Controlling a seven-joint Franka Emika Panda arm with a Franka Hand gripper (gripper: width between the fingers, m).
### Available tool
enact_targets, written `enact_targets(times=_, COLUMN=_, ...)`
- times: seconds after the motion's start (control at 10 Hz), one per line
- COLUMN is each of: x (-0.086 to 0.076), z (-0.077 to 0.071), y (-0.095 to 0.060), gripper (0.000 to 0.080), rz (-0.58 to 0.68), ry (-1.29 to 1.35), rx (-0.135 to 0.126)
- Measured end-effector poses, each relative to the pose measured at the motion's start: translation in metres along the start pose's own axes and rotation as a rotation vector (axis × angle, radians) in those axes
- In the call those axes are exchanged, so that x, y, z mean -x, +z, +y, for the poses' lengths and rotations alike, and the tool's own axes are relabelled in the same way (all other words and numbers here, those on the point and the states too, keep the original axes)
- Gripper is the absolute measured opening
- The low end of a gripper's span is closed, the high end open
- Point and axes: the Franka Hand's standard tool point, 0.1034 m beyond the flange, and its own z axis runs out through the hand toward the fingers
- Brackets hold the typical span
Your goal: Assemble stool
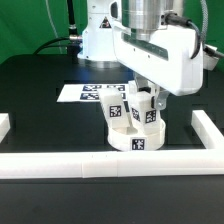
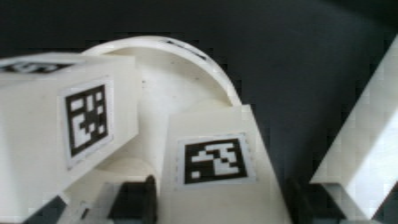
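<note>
The round white seat [image 1: 135,138] lies flat on the black table near the front rail. One tagged white leg [image 1: 117,113] stands upright on it, towards the exterior view's left. A second tagged leg [image 1: 145,112] stands beside it, and my gripper [image 1: 145,100] is shut on that leg from above. In the wrist view the held leg [image 2: 214,150] sits between my dark fingers [image 2: 132,200]. The other leg [image 2: 71,110] is close beside it. The seat's curved rim [image 2: 196,62] shows beyond both.
The marker board [image 1: 90,93] lies flat behind the seat. White border rails run along the front [image 1: 100,165], the exterior view's right [image 1: 207,130] and left [image 1: 4,125]. One rail [image 2: 365,130] also shows in the wrist view, close to the held leg.
</note>
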Motion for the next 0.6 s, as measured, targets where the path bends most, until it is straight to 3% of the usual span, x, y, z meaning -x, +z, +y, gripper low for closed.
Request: enact_targets(times=0.6, x=0.0053, z=-0.002, y=0.0008, gripper=0.0341, rz=-0.042, ry=0.392, rx=-0.015)
